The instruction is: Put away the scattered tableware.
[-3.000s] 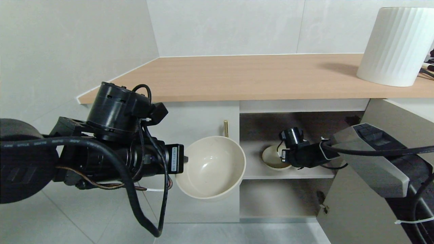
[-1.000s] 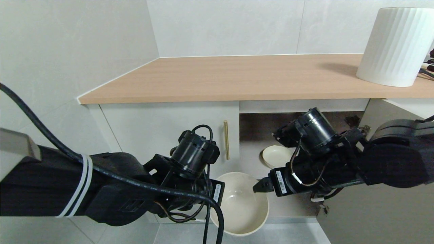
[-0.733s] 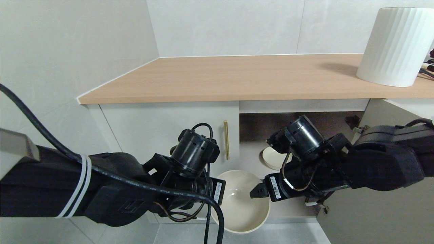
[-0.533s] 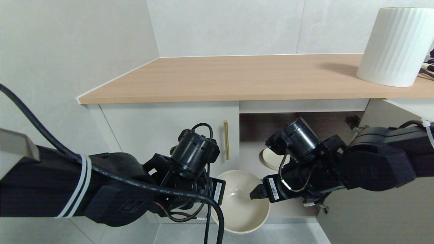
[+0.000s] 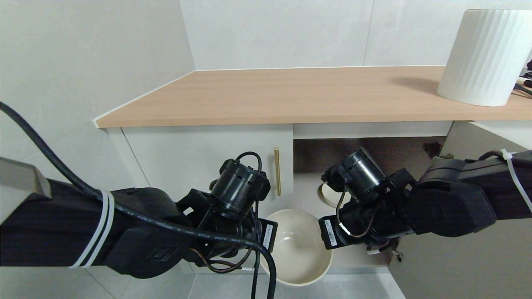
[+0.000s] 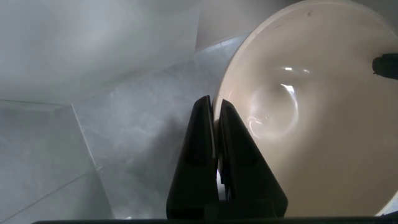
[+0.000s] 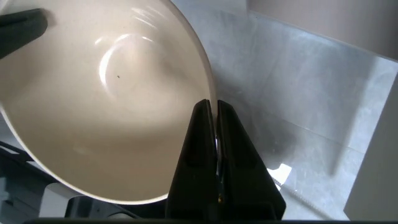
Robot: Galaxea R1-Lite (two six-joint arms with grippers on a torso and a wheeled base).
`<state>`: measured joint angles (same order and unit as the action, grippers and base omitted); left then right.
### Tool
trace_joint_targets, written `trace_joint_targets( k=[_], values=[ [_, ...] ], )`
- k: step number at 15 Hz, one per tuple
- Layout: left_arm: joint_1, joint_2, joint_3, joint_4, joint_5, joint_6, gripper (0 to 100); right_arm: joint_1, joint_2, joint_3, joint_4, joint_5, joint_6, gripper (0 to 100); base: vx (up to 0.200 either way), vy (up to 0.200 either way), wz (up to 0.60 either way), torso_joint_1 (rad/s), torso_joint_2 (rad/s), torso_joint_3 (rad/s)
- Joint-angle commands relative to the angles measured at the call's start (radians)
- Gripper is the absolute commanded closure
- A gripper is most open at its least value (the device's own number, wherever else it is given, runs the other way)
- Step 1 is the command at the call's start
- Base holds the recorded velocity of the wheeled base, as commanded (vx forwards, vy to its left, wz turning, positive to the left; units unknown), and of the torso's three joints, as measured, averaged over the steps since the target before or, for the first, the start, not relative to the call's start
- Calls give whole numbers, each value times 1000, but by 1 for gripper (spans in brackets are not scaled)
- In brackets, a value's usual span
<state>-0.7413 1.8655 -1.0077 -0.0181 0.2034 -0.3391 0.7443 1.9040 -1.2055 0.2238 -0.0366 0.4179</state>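
Observation:
A large cream bowl (image 5: 297, 249) hangs in front of the open cupboard, well above the floor. My left gripper (image 5: 269, 237) is shut on the bowl's left rim; the left wrist view has its fingers (image 6: 202, 124) pinching the edge of the bowl (image 6: 311, 124). My right gripper (image 5: 324, 232) is shut on the opposite rim, and its wrist view has the fingers (image 7: 231, 124) clamped over the edge of the bowl (image 7: 106, 93). A small cream dish (image 5: 329, 195) rests on the cupboard shelf, partly hidden behind my right wrist.
The cupboard's left door is closed, with a brass handle (image 5: 277, 171). Its right door (image 5: 461, 257) stands swung open. Above runs a wooden countertop (image 5: 291, 93) with a white ribbed container (image 5: 486, 56) at the right. Grey floor tiles (image 6: 137, 106) lie below.
My left arm lowered the bowl a little. My right arm pulled out of the cupboard, came to the bowl's right rim and shut on it.

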Motion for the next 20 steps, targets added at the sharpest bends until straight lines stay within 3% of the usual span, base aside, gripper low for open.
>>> trace_joint_targets(
  k=[1, 7, 8, 15, 20],
  values=[
    [0, 1, 0, 1, 1, 0, 100, 4, 4, 1, 0, -5, -1, 100, 0, 0, 0, 0, 0, 0],
    [0, 1, 1, 1, 2, 0, 100, 4, 6, 1, 0, -6, -1, 100, 0, 0, 0, 0, 0, 0],
    [0, 1, 1, 1, 2, 0, 0, 4, 7, 1, 0, -6, -1, 100, 0, 0, 0, 0, 0, 0],
    [2, -6, 1, 0, 2, -1, 0, 1, 44, 1, 0, -68, -1, 100, 0, 0, 0, 0, 0, 0],
    [5, -16, 1, 0, 2, -1, 0, -195, 122, -52, -1, -92, 50, 100, 0, 0, 0, 0, 0, 0]
  ],
)
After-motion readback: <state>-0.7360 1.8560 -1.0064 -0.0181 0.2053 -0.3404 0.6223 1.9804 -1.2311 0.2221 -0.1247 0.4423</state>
